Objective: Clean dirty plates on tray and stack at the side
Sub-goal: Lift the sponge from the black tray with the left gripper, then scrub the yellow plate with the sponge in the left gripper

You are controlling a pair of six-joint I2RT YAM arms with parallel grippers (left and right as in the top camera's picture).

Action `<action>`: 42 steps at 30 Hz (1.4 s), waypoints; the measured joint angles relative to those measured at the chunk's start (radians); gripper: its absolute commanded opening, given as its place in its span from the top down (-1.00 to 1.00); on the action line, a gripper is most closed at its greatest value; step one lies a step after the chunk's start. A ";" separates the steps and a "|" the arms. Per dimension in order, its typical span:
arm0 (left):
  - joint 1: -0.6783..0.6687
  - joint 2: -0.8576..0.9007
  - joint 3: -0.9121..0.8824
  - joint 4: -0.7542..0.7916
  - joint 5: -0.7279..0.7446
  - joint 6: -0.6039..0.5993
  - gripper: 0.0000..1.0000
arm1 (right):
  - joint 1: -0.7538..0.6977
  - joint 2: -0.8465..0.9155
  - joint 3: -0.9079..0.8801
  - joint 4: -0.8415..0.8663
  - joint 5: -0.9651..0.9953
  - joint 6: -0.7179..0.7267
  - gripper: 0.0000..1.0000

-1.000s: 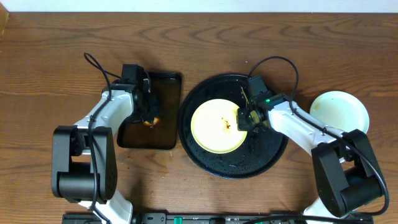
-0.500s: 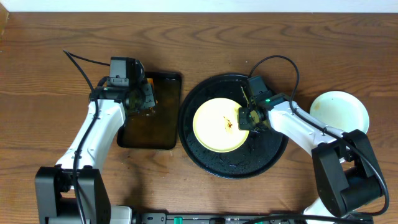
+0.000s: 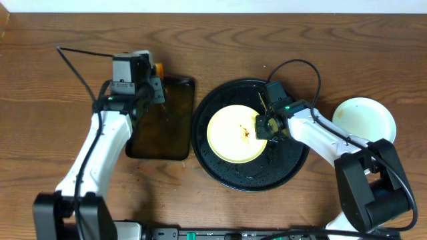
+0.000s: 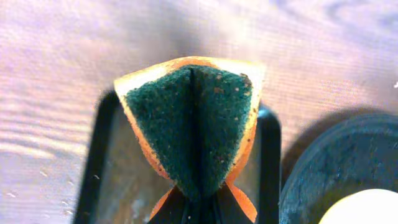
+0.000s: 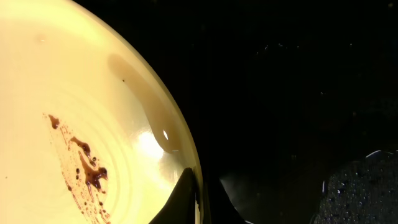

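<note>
We find nothing to read here — no text, label, brand, number or sign is legible in the overhead view or in either wrist view.
</note>
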 measured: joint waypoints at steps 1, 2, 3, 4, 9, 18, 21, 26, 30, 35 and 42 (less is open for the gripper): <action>0.000 -0.017 0.000 0.004 -0.008 0.002 0.85 | 0.000 0.000 0.000 0.000 0.000 0.000 0.98; 0.000 -0.033 0.000 0.005 -0.016 0.004 0.85 | 0.000 0.000 0.000 0.000 0.000 0.000 0.98; 0.000 -0.047 0.000 0.003 -0.023 0.004 0.86 | 0.000 0.000 0.000 0.000 0.000 0.000 0.98; 0.000 -0.058 0.000 -0.001 -0.026 0.004 0.86 | 0.000 0.000 0.000 0.000 0.000 0.000 0.98; -0.005 -0.063 0.000 -0.100 -0.027 -0.029 0.85 | 0.000 0.000 0.000 0.004 0.004 0.000 0.98; -0.021 0.104 -0.006 -0.247 0.030 -0.215 0.85 | 0.000 0.000 0.000 0.007 0.012 -0.004 0.98; -0.021 0.158 -0.016 -0.257 0.089 -0.252 0.85 | 0.000 0.000 0.000 0.007 0.013 -0.011 0.98; -0.025 0.163 0.000 -0.301 0.148 -0.277 0.86 | 0.000 0.000 0.000 0.007 0.012 -0.013 0.98; -0.058 0.163 0.057 -0.341 0.173 -0.271 0.86 | 0.000 0.000 0.000 0.007 0.012 -0.015 0.98; -0.168 0.163 0.116 -0.292 0.192 -0.254 0.86 | 0.000 0.000 0.000 0.006 0.013 -0.016 0.98; -0.357 0.185 0.119 -0.200 0.214 -0.248 0.85 | 0.000 0.000 0.000 0.006 0.012 -0.016 0.98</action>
